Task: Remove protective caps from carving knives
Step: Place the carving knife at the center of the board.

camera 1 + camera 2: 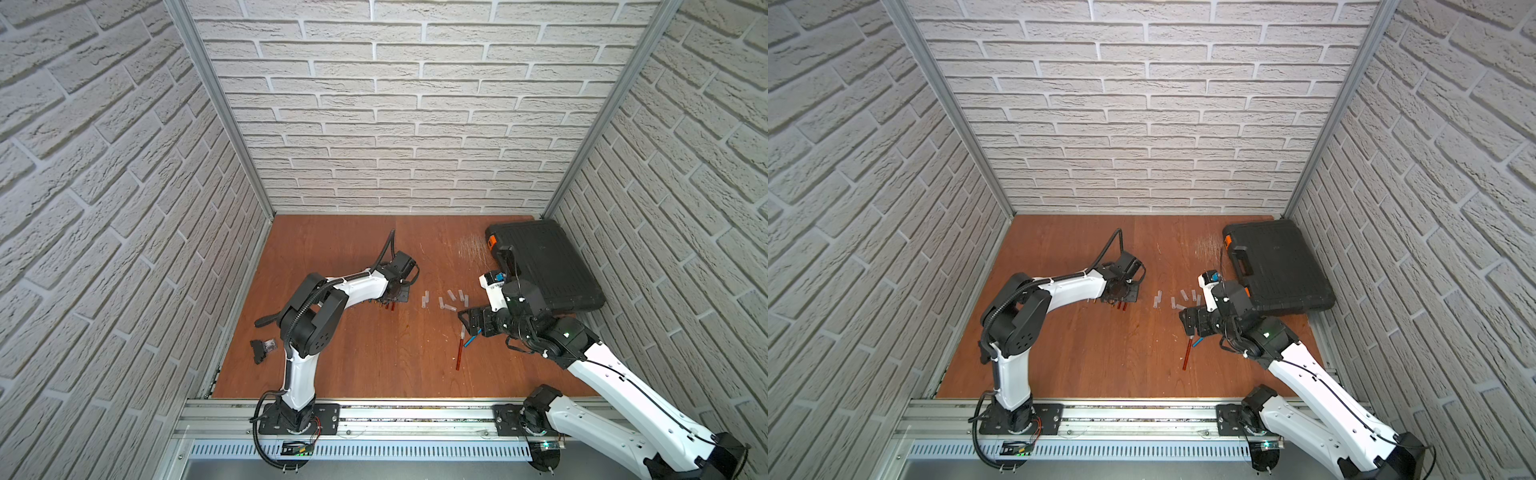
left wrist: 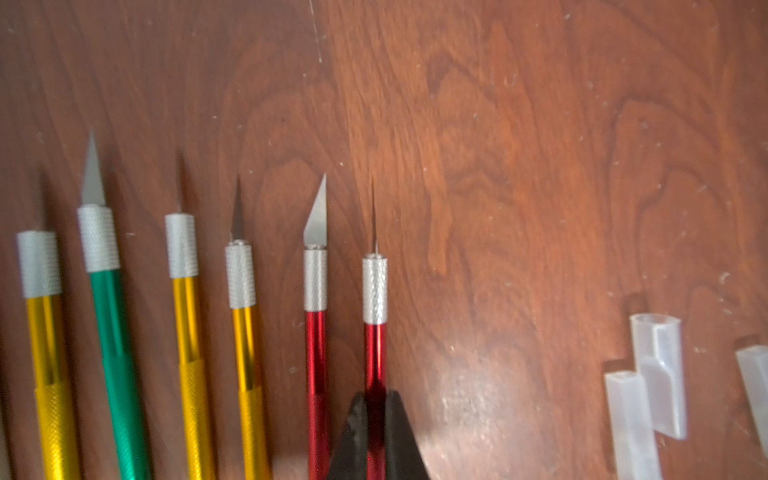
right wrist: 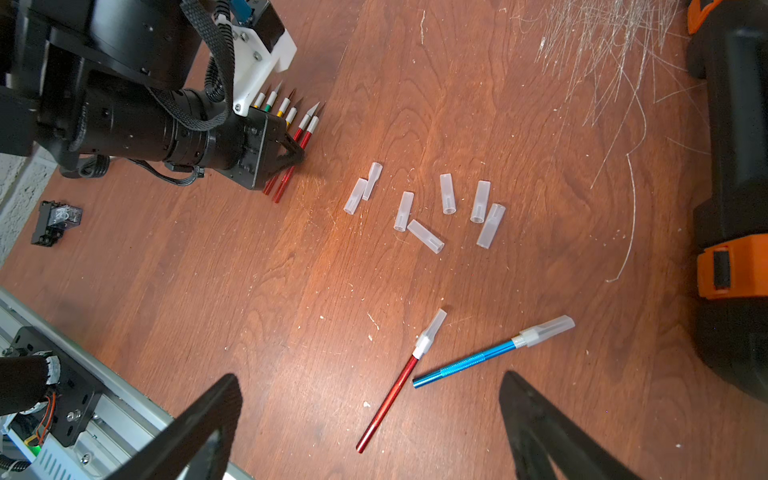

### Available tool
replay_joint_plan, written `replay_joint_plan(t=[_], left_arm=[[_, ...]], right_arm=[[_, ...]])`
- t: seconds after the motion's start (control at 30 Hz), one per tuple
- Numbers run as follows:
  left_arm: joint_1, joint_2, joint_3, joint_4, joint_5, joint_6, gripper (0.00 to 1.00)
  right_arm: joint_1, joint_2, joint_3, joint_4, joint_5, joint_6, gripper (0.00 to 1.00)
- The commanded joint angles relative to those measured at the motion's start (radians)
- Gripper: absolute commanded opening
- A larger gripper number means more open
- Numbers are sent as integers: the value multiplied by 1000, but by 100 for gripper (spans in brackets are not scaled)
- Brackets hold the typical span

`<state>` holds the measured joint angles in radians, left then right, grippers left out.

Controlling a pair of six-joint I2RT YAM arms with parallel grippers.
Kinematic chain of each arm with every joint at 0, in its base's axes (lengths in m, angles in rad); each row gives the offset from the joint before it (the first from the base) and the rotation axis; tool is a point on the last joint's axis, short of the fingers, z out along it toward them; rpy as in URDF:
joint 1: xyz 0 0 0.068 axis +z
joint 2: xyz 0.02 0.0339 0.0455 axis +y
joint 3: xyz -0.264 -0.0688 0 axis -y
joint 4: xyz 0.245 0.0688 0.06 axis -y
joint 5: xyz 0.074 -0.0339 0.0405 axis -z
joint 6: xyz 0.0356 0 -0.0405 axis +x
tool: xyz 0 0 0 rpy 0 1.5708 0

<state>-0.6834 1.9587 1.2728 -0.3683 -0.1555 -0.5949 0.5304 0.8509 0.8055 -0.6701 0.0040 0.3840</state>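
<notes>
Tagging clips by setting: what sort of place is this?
Probably a mock-up robot test cell: brick-pattern wall panels boxing a wood-grain tabletop, left arm and right arm bolted to a rail.

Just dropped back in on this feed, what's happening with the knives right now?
The left claw is shut on a bare-bladed red knife at the end of a row of uncapped knives lying on the table; at least six show. Seven loose caps lie scattered beside the row. The right claw is open above the two knives with caps on, a capped red knife and a capped blue knife, holding neither.
</notes>
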Motion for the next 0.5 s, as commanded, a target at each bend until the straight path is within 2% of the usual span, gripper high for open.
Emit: replay_joint_plan(t=[0.0, 0.47], left_arm=[[8, 27, 28, -22, -22, 3, 4], [8, 34, 46, -34, -21, -2, 13]], right_arm=[[6, -6, -12, 18, 10, -11, 97], [6, -7, -11, 4, 13, -7, 96]])
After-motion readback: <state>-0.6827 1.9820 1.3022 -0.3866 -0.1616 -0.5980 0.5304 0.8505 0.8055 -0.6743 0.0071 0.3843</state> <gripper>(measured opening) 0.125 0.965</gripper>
